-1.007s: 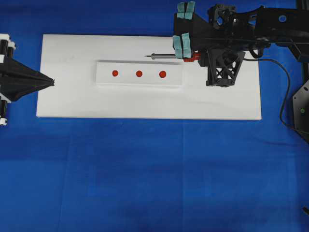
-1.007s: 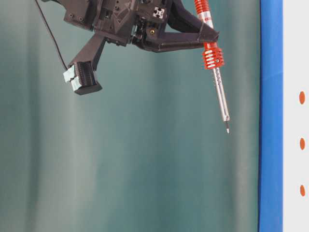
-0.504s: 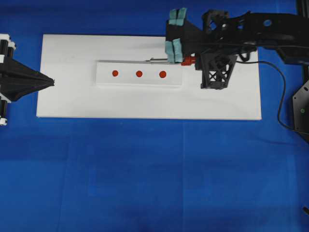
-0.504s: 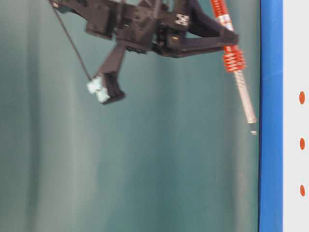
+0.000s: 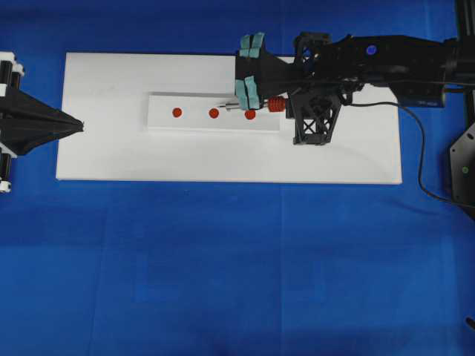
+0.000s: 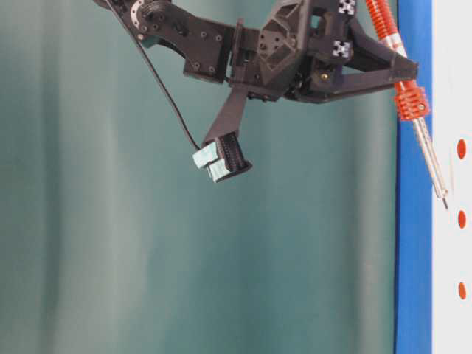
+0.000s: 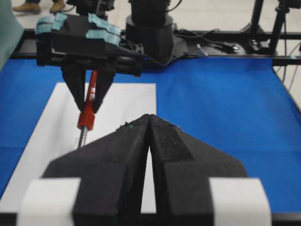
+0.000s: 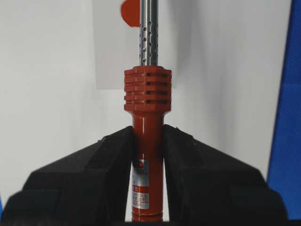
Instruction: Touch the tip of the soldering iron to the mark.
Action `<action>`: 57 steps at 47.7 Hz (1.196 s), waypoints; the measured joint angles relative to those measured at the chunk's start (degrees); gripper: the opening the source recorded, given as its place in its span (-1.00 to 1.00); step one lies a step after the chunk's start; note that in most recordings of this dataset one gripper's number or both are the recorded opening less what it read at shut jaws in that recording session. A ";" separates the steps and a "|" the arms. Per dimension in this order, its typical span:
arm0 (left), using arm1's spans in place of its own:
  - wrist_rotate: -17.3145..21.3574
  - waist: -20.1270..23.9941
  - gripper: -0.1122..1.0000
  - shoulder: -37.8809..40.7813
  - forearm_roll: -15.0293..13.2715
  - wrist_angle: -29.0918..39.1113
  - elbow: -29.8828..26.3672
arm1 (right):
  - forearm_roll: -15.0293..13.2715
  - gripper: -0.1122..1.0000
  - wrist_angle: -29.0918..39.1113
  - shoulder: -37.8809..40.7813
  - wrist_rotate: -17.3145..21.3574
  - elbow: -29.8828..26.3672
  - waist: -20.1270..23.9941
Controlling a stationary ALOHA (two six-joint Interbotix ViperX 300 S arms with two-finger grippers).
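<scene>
The soldering iron (image 5: pixel 275 105) has an orange-red handle, a ribbed collar (image 8: pixel 147 89) and a thin silver shaft. My right gripper (image 8: pixel 147 129) is shut on the handle just behind the collar. Three red marks (image 5: pixel 214 113) lie in a row on a raised white strip (image 5: pixel 163 100). Seen from overhead, the shaft slants down across the right mark (image 5: pixel 250 114). The tip (image 6: pixel 445 203) sits close beside the middle mark (image 6: pixel 462 219); contact cannot be told. My left gripper (image 5: pixel 80 126) rests shut and empty at the board's left edge, as the left wrist view (image 7: pixel 149 116) confirms.
The strip lies on a white board (image 5: pixel 111 156) over blue cloth. The iron's black cord (image 5: pixel 415 141) loops off to the right of the board. A teal-padded bracket (image 5: pixel 250 70) juts out from the right arm above the strip.
The right gripper has carried the iron left and down toward the board. The tip went from beyond the strip's far edge to beside the middle mark. The left gripper has not moved.
</scene>
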 measured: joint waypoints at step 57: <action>0.09 0.00 -0.80 0.00 -0.09 0.00 0.00 | 0.18 -0.68 -0.35 1.85 0.00 0.00 0.35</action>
